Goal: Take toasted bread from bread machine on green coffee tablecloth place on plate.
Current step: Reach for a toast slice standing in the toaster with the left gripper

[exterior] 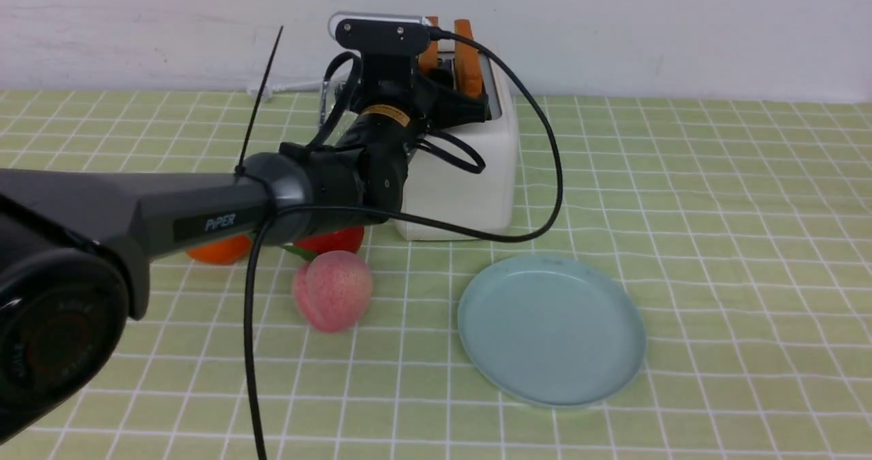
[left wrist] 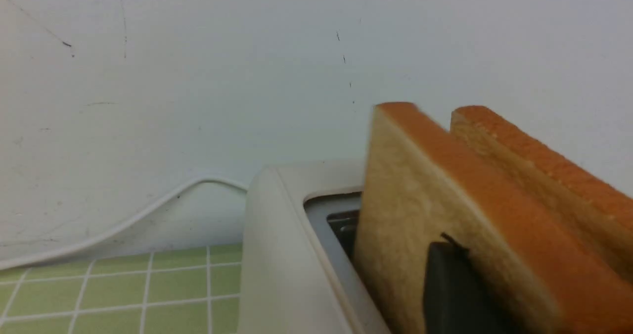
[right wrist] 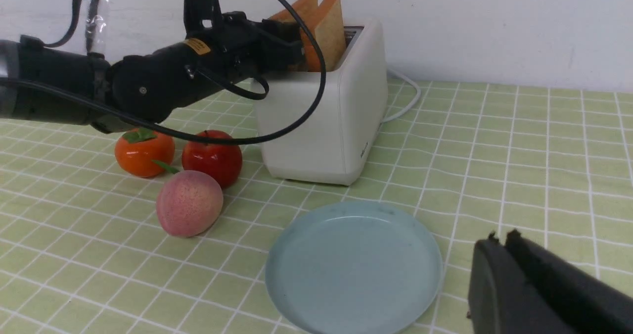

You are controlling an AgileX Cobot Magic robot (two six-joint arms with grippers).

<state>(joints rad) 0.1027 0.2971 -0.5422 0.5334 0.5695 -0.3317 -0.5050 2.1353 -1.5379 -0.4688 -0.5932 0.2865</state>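
The cream-white bread machine (exterior: 470, 180) stands on the green coffee tablecloth (exterior: 715, 208) near the back wall. Two slices of toasted bread (exterior: 428, 51) (exterior: 466, 54) stick up from its slots. My left gripper (exterior: 436, 71) reaches over the top of the bread machine and is closing on the left slice (left wrist: 410, 215). One dark finger (left wrist: 450, 284) lies flat against that slice's face; the other finger is hidden behind it. The second slice (left wrist: 544, 175) stands just beyond. The pale blue plate (exterior: 552, 327) lies bare in front of the bread machine. My right gripper (right wrist: 499, 237) hovers shut to the plate's right.
A persimmon (right wrist: 143, 153), a red apple (right wrist: 212, 158) and a pink peach (right wrist: 189, 203) sit left of the bread machine, under my left arm. The white power cord (right wrist: 405, 101) trails behind the bread machine along the wall.
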